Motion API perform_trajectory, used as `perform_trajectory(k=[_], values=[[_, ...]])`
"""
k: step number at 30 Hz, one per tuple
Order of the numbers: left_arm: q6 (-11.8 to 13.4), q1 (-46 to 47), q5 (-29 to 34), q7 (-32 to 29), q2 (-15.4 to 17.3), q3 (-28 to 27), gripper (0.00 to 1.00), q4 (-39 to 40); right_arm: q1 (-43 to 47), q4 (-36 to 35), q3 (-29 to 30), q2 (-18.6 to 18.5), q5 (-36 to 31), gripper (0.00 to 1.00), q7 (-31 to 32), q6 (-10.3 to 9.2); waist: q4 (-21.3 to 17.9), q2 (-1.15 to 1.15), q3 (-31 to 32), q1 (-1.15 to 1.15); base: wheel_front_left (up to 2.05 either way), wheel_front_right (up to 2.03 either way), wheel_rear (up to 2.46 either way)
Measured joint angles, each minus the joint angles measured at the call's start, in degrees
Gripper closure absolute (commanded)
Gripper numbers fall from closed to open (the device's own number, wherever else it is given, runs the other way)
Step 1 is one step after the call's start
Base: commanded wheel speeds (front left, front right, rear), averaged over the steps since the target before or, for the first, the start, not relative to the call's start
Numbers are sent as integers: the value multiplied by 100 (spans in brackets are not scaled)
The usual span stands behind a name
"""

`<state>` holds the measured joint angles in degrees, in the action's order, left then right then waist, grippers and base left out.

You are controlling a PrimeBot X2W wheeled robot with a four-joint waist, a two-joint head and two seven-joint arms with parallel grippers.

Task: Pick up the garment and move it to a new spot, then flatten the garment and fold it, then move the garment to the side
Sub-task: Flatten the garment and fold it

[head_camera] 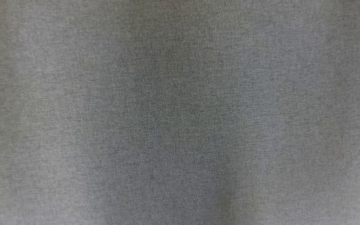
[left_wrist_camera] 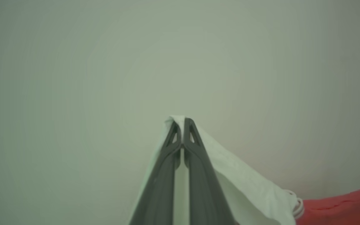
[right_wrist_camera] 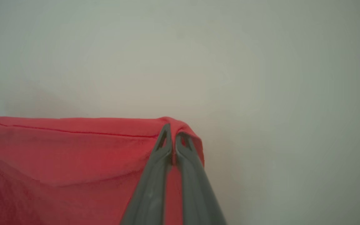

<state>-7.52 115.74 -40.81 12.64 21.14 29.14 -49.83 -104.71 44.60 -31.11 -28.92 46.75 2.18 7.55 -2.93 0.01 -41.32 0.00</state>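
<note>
The robot's two grippers hold a red and white garment (left_wrist_camera: 245,187) up off its resting place, one pinch at each end of its upper edge. The left gripper (left_wrist_camera: 182,123) has its dark fingers pressed together on a fold of white fabric, which peeks out just past the fingertips and drapes down on both sides of them. To the right of that pinch the white cloth slopes down to a narrow ribbed band (left_wrist_camera: 297,207), and beyond the band the fabric turns red. In the right wrist view, the right gripper (right_wrist_camera: 173,131) is likewise clamped tight, its tips biting a small hump of red cloth at the garment's right corner. From that corner the red fabric (right_wrist_camera: 58,156) stretches away to the left, nearly level, with a thin stitched seam (right_wrist_camera: 73,131) running just below its top edge and soft folds sagging beneath. Behind both pinches lies a plain pale surface (left_wrist_camera: 105,62). Before the head camera spreads a grey cloth (head_camera: 180,112), finely woven and slightly out of focus; whether it belongs to the garment cannot be told.
</note>
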Motion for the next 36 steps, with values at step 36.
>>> perform_trajectory(k=[36], values=[[2252,-11080,-695,225,637,-883,100,6022,8457,-3348,-36,-1539,1162,100,-755,0,184,-2,2662,-2,0,0,0]])
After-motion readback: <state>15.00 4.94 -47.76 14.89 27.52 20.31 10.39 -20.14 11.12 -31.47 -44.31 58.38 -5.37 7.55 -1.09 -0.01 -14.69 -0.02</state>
